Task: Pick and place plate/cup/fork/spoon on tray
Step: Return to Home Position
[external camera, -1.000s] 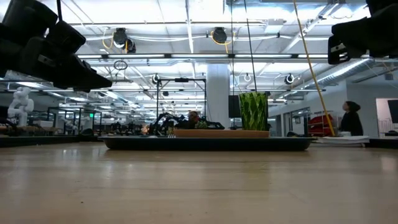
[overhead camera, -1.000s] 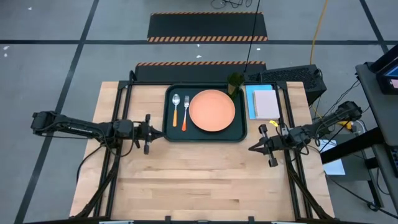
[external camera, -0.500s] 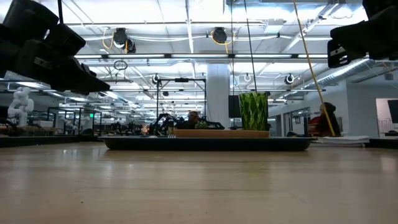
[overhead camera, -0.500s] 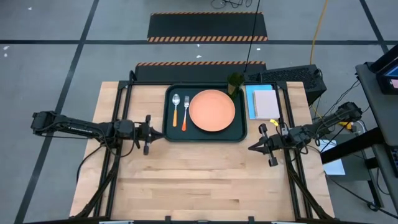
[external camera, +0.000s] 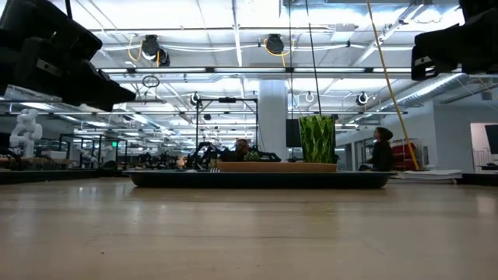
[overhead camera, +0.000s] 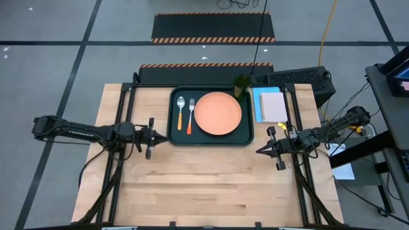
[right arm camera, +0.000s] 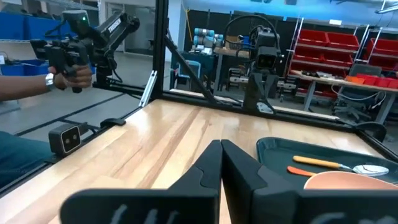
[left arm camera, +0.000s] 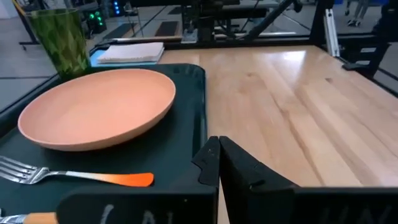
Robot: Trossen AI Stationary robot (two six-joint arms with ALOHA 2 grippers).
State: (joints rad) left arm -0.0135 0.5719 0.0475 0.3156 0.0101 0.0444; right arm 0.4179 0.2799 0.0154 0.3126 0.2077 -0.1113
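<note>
On dark tray, flat salmon plate.

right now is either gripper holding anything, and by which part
Nothing is held. The left gripper and right gripper are both shut and empty, either side of the tray.

A light wooden table is set on a grey floor. At its far right, a pink notepad is laid flat on a blue sheet. Beyond the far edge, black mats edged with orange stripes are laid out. In the room behind, a person is seen at the right, and red bins are shelved.
</note>
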